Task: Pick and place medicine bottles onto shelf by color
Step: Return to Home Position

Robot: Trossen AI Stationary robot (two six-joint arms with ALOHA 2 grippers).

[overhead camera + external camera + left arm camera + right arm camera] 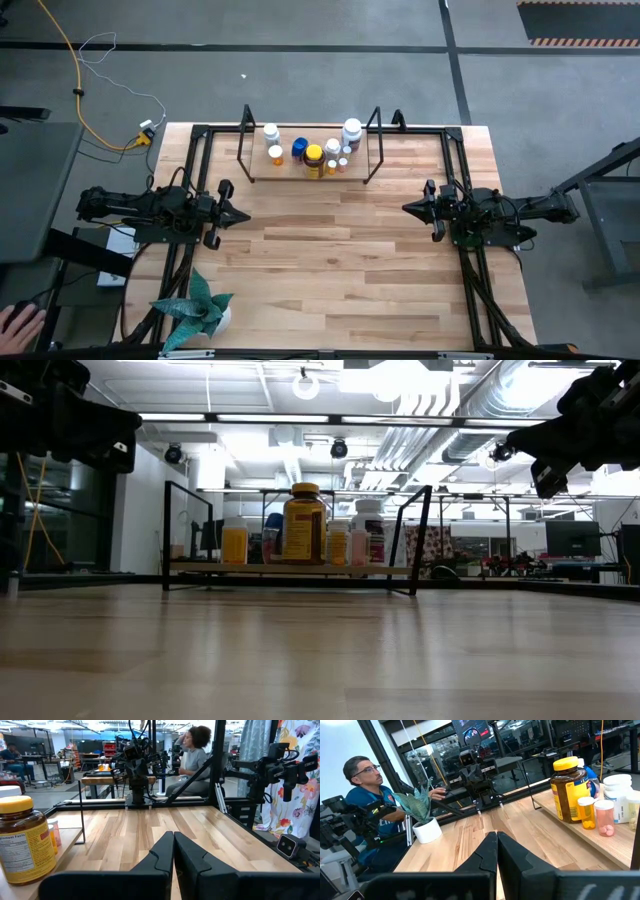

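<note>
I see both arms pulled back to their own sides of the table (330,280), facing each other across the bare middle, which fits the resting pose I want now. The left gripper (242,214) is well apart from the shelf (258,171), and in its wrist view its two fingers (161,854) are pressed together with nothing between them. The right gripper (408,208) is the same on the other side: fingers (509,854) closed together and empty. I think they are kept closed and raised so that nothing catches when the arms park. All the bottles I can find stand upright on the wooden floor of the shelf at the far edge of the table, and none is on the table itself. The big amber bottle (313,160) with the yellow cap stands near the middle at the front, the blue bottle (299,149) just beside it, an orange bottle (276,154) and a white bottle (271,133) toward the left arm's end, and a larger white bottle (351,131) with several small ones toward the right arm's end. Whether the colours are grouped cleanly I cannot tell for the small ones. The potted plant (196,310) sits at the near corner, on the left arm's side. In my judgement the placing is finished and only the parking remains.
</note>
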